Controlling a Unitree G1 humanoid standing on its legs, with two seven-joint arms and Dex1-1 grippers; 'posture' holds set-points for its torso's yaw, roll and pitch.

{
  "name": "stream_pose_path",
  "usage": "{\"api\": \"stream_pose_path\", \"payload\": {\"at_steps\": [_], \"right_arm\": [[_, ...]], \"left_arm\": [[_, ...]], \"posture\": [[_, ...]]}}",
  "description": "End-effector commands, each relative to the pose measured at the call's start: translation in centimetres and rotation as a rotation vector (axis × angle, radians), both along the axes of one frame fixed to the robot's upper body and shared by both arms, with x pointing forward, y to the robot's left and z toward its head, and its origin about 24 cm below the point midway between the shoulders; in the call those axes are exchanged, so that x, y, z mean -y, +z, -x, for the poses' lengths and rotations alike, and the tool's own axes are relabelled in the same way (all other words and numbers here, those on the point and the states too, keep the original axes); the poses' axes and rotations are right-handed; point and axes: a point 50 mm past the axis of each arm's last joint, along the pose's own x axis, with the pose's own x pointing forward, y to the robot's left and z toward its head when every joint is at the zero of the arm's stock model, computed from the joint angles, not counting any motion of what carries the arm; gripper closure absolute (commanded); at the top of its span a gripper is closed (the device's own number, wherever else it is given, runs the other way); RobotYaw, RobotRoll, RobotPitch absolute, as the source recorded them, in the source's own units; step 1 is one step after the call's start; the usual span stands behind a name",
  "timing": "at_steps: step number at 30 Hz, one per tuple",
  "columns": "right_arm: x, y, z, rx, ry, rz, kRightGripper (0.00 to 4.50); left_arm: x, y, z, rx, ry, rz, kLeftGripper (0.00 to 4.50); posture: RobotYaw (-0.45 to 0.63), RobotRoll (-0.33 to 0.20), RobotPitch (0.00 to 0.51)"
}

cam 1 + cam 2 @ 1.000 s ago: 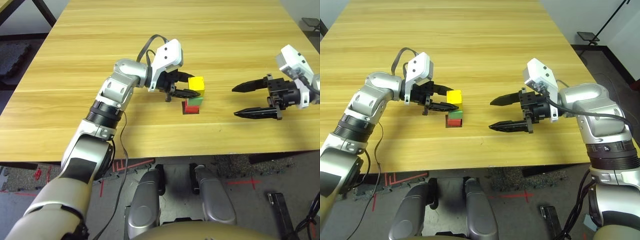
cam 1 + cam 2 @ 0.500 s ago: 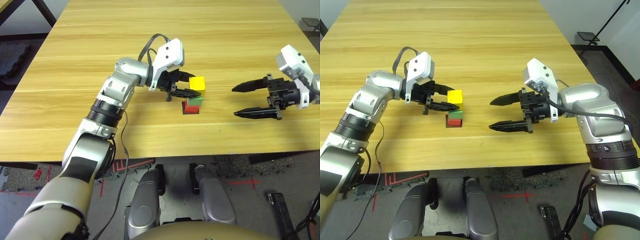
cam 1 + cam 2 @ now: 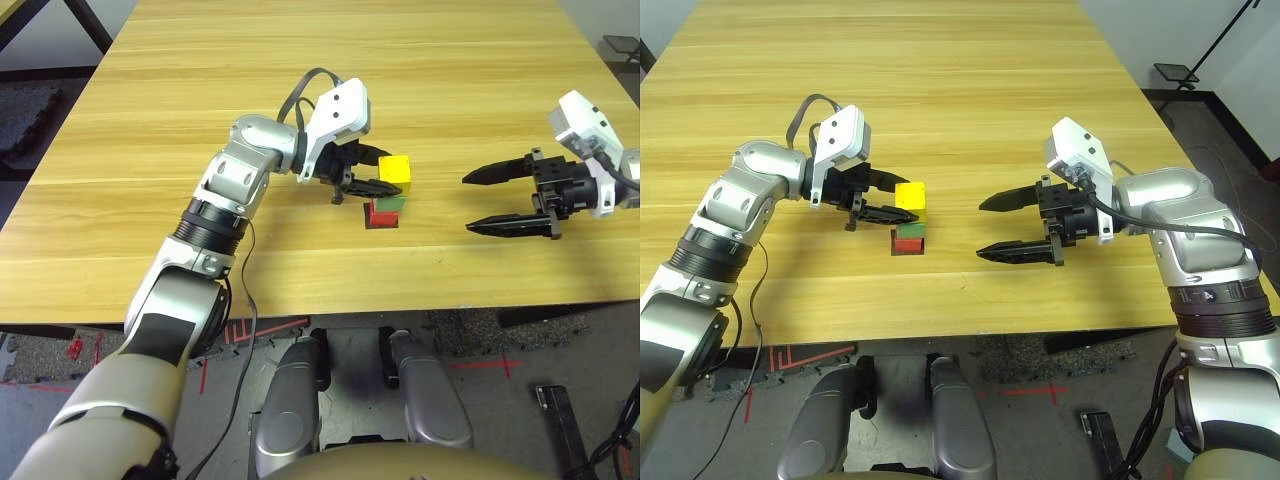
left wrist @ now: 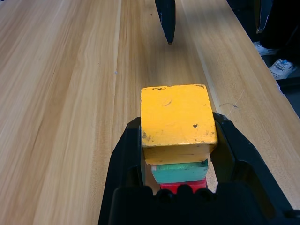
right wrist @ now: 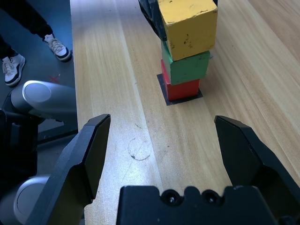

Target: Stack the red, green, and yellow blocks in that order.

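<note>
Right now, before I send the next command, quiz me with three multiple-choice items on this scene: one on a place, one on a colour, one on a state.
1. Where does the red block sit?
A. on the black patch
B. on the green block
C. in the right claw

2. What colour is the top block?
A. red
B. green
C. yellow

3. How is the right claw?
A. shut on a block
B. open, holding nothing
C. resting on the stack

Answers:
1 A: the red block rests on the black patch.
2 C: the yellow block tops the green block, between the left claw fingers.
3 B: the right claw is spread wide, apart from the stack.

Yel block (image 5: 188, 26) atop grn (image 5: 186, 66), red (image 5: 183, 88).
</note>
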Motion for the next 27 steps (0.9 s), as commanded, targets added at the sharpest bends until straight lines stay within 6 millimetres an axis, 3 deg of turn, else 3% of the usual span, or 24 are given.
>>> {"api": "stream_pose_path", "payload": {"at_steps": [1, 9, 17, 27], "right_arm": [[-0.15, 0.03, 0.26, 0.002, 0.012, 0.007, 0.00], [-0.12, 0.05, 0.10, 0.004, 0.009, 0.011, 0.00], [-0.25, -0.11, -0.06, 0.003, 0.010, 0.012, 0.00], [-0.25, -0.10, -0.28, 0.006, 0.007, 0.012, 0.00]], "left_arm": [[-0.02, -0.84, 0.11, -0.015, -0.008, -0.036, 2.45], [0.17, -1.01, 0.30, -0.032, -0.008, -0.044, 2.45], [0.11, -0.66, -0.17, -0.050, 0.038, -0.037, 0.06], [-0.68, -0.28, 0.05, -0.072, 0.029, -0.070, 0.06]], "posture": [[0.12, 0.033, 0.223], [0.12, 0.027, 0.218], [0.13, 0.033, 0.215], [0.13, 0.037, 0.212]]}}
